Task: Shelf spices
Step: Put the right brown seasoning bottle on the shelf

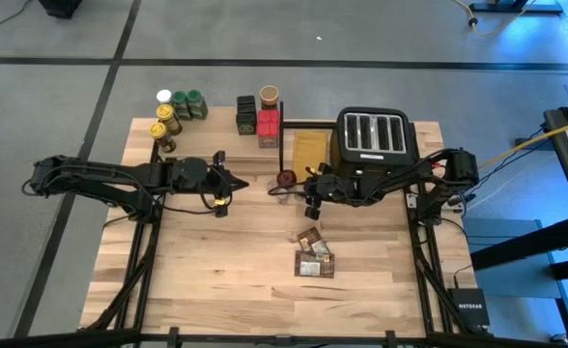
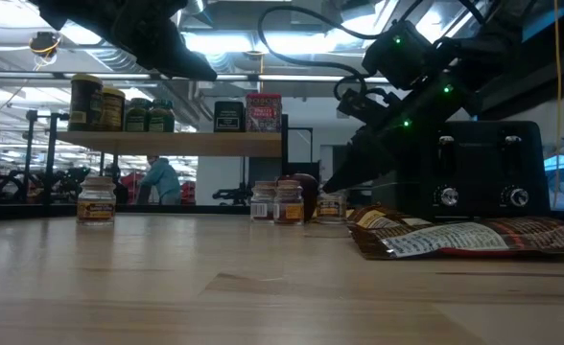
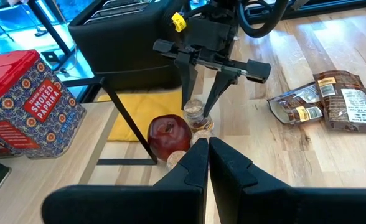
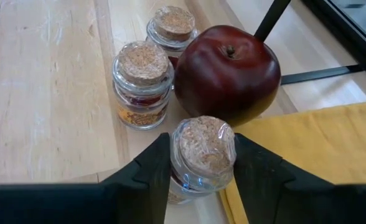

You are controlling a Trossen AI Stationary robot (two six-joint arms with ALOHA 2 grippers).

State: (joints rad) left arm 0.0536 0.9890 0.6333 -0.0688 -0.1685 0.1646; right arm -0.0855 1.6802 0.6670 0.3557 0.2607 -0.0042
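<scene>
My right gripper (image 4: 201,163) is shut on a small glass spice jar with a cork lid (image 4: 203,146), next to a dark red apple (image 4: 226,68) and two more cork-lidded jars (image 4: 142,84) (image 4: 172,25) that stand on the table. The shelf (image 1: 216,137) at the far left carries several jars, tins and boxes (image 1: 183,104) (image 1: 258,114). Flat brown packets (image 1: 313,256) lie on the tabletop. My left gripper (image 1: 243,182) hangs shut in the air over the table, in front of the shelf's near edge, and touches nothing. My right gripper pinches the jar between its two fingers, at the neck just under the cork lid (image 4: 203,177). The fingers (image 4: 150,167) come slanting down from the table's right side. The jar stands upright beside the yellow board; its base is hidden, so I cannot tell whether it is lifted.
A black toaster (image 1: 376,135) stands at the far right, behind my right arm. A flat yellow board (image 1: 310,150) lies between the toaster and the shelf. One more jar (image 2: 96,199) stands on the table under the shelf. A person shows in the room beyond (image 2: 157,177).
</scene>
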